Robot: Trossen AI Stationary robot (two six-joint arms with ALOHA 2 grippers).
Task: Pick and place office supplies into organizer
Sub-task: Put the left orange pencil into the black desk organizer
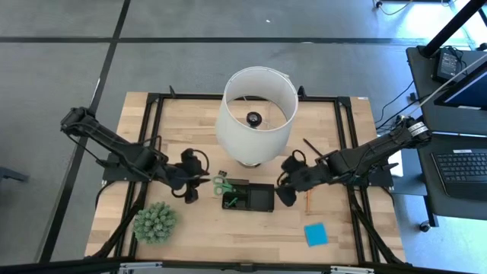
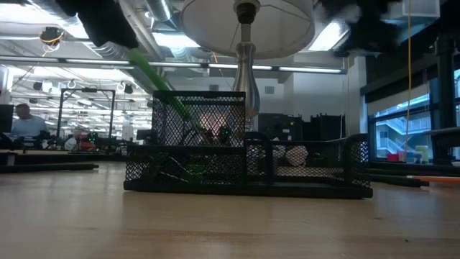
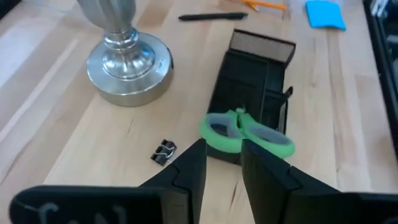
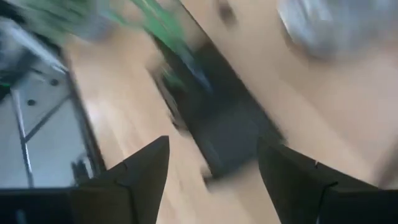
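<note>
both dark arms reach inward from opposite sides, bent at the elbow, wrists angled down. the left gripper (image 3: pixel 222 171) has its fingers (image 3: pixel 193 168) drawn near each other, a narrow gap between them. the right gripper (image 4: pixel 214 171) has its fingers (image 4: pixel 146 171) spread wide apart, nothing between them.

The black mesh organizer (image 1: pixel 257 198) sits mid-table. Green-handled scissors (image 1: pixel 223 185) lean on its left end; a blue sticky-note pad (image 1: pixel 316 234) lies near-right, apart.
</note>
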